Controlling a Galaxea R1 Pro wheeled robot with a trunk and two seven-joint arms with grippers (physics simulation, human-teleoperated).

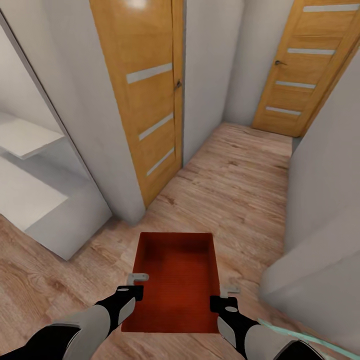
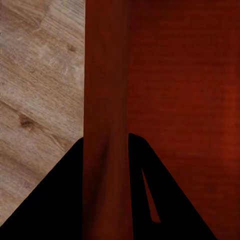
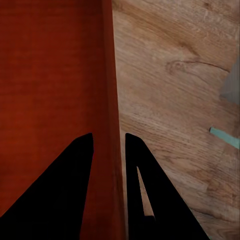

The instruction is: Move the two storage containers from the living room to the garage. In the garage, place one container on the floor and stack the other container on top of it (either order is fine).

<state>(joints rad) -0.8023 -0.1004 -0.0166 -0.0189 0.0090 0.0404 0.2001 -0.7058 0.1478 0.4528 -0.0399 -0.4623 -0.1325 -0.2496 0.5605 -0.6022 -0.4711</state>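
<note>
I hold one red-orange storage container [image 1: 175, 280] level in front of me, above a light wood plank floor [image 1: 235, 185]. My left gripper [image 1: 134, 286] is shut on its left wall [image 2: 107, 100], with one black finger on each side of the wall. My right gripper [image 1: 226, 296] is shut on its right wall [image 3: 111, 100] in the same way. The bin's ribbed inside is bare. The second container and the garage are out of view.
I am in a narrow hallway. An orange wooden door [image 1: 145, 95] stands ahead on the left and another [image 1: 300, 65] at the far end. A white wall corner [image 1: 100, 150] and white shelves [image 1: 25, 140] are left, and a grey wall [image 1: 320, 210] is right.
</note>
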